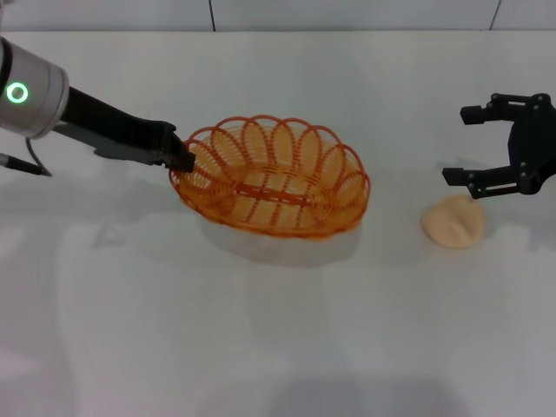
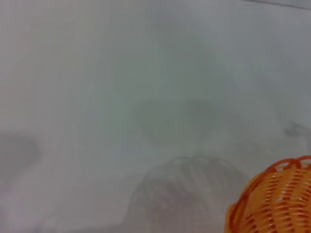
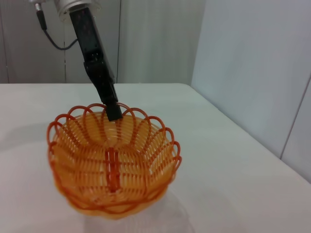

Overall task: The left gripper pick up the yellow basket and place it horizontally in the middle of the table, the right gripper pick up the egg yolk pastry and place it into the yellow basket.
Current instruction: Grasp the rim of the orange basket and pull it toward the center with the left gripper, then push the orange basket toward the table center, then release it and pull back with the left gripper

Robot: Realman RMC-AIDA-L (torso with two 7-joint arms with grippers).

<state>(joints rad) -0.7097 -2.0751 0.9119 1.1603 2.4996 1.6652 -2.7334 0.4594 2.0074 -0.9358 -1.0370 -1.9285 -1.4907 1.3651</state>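
The yellow basket (image 1: 334,165), an oval orange wire basket, hangs tilted a little above the white table (image 1: 278,347), with its shadow under it. My left gripper (image 1: 184,161) is shut on the basket's left rim. The basket also shows in the left wrist view (image 2: 277,204) and the right wrist view (image 3: 114,165), where the left gripper (image 3: 112,112) pinches its far rim. The egg yolk pastry (image 1: 453,221) lies on the table to the right of the basket. My right gripper (image 1: 458,144) is open and empty, just above and behind the pastry.
A wall rises behind the table's far edge (image 1: 278,31). The basket is empty inside. Bare table lies in front of the basket and between the basket and the pastry.
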